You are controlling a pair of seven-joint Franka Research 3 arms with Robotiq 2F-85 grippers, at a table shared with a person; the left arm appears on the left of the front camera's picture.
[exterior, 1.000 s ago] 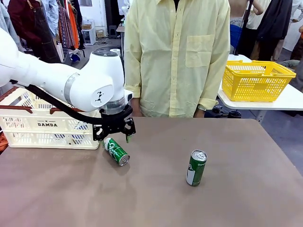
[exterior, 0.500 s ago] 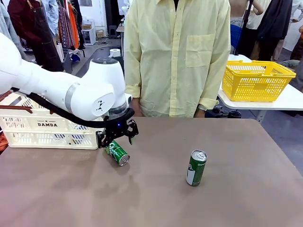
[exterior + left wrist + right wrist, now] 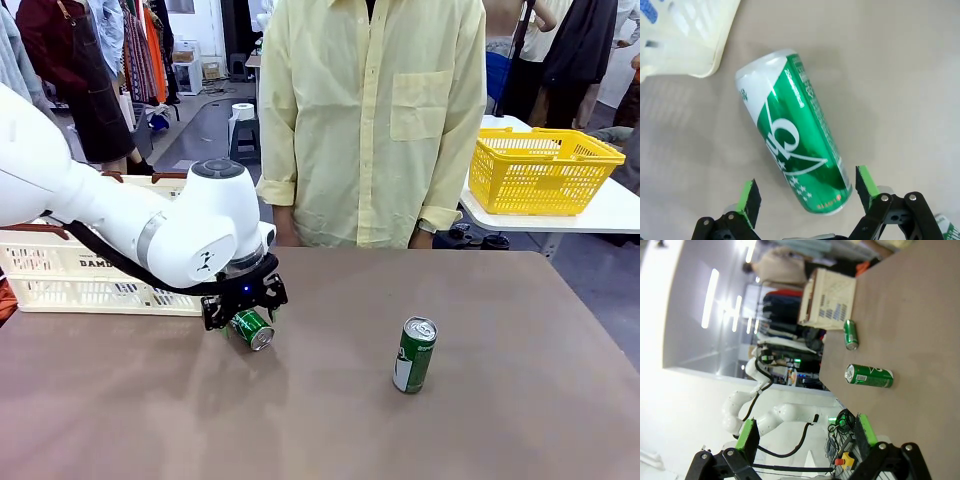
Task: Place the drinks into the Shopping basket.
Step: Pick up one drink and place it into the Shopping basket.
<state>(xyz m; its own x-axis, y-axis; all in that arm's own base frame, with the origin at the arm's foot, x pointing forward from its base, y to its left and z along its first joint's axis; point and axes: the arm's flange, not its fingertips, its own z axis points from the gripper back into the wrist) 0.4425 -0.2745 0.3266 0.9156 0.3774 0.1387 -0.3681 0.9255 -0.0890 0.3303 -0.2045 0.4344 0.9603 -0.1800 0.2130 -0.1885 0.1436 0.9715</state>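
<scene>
Green can [image 3: 795,145] lay sideways near the table's [image 3: 450,430] far left corner, left gripper [image 3: 807,187] spread wide around it, right gripper [image 3: 805,430] wide too.

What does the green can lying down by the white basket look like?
The lying green can is slim, shiny metal with white lettering, small white stars and silver ends. It lies on its side on the brown table, just off a corner of the Shopping basket, not touching it. The open left gripper straddles one end without squeezing it.
</scene>
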